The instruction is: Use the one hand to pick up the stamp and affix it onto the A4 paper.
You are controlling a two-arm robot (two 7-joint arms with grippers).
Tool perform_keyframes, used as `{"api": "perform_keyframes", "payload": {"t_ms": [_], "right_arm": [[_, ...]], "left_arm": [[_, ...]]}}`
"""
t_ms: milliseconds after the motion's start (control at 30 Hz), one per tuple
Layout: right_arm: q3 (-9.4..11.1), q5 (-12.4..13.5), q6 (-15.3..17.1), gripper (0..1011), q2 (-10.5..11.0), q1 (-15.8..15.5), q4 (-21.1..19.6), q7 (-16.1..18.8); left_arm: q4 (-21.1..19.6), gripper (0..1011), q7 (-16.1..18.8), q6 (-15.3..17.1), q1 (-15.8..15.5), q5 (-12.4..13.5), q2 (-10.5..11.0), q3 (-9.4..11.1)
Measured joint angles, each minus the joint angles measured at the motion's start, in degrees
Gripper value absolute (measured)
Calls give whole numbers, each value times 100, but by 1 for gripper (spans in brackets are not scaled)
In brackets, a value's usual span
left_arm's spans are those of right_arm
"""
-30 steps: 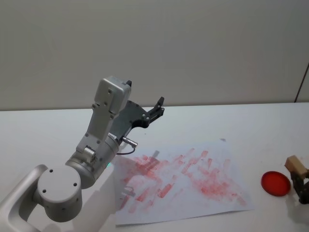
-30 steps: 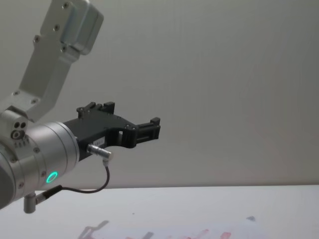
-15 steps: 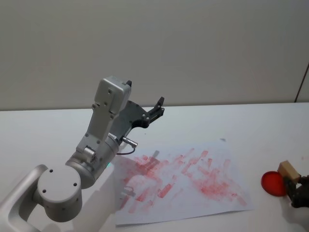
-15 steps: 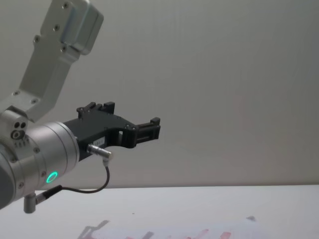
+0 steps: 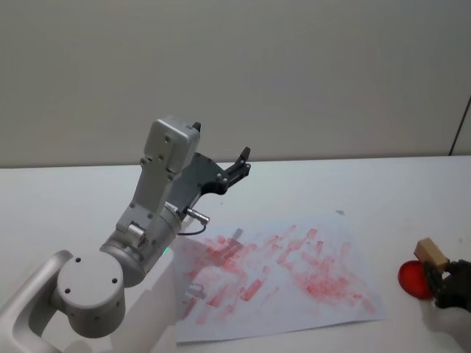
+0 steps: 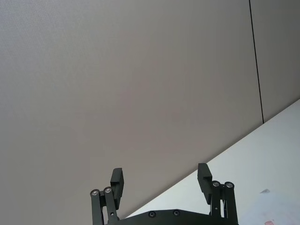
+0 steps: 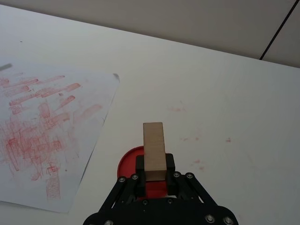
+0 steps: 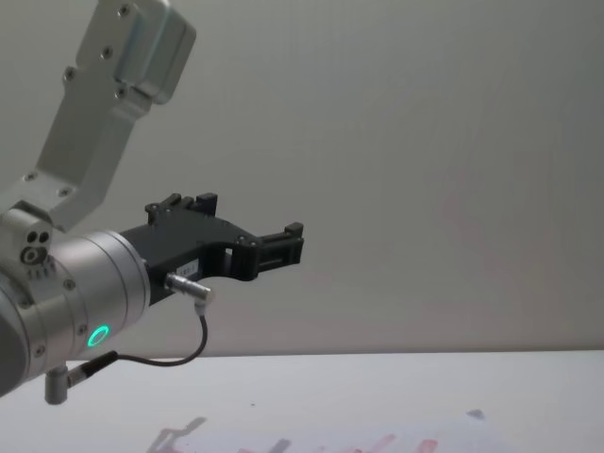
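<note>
The stamp [image 5: 432, 254], a light tan wooden block, sticks up from my right gripper [image 5: 441, 278], which is shut on it at the right edge of the table. In the right wrist view the stamp [image 7: 154, 152] stands between the black fingers of my right gripper [image 7: 154, 172], above a round red ink pad [image 7: 129, 161]. The A4 paper [image 5: 280, 283], covered in red smears, lies flat to the left of the pad; its near corner [image 7: 51, 140] is a short way from the gripper. My left gripper [image 5: 240, 166] hangs open, raised above the table behind the paper.
The red ink pad [image 5: 412, 280] sits on the white table [image 5: 383, 191] just right of the paper. My left arm [image 5: 147, 220] rises over the paper's left side. The left gripper [image 6: 161, 180] points at the grey wall [image 8: 425, 142].
My right gripper has carried the stamp leftward and nearer, from beside the ink pad to over it. The left arm has not moved.
</note>
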Motion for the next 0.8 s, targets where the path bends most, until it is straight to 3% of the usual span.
{"api": "perform_keyframes", "payload": {"t_ms": [200, 500, 800], "right_arm": [[-17, -24, 5, 258, -34, 57, 43, 41], [-33, -47, 11, 581, -70, 114, 84, 82], [-39, -57, 13, 833, -84, 138, 103, 100]], "left_arm": [[0, 1001, 0, 0, 0, 0, 0, 0], [0, 1001, 0, 0, 0, 0, 0, 0], [0, 1001, 0, 0, 0, 0, 0, 0]]}}
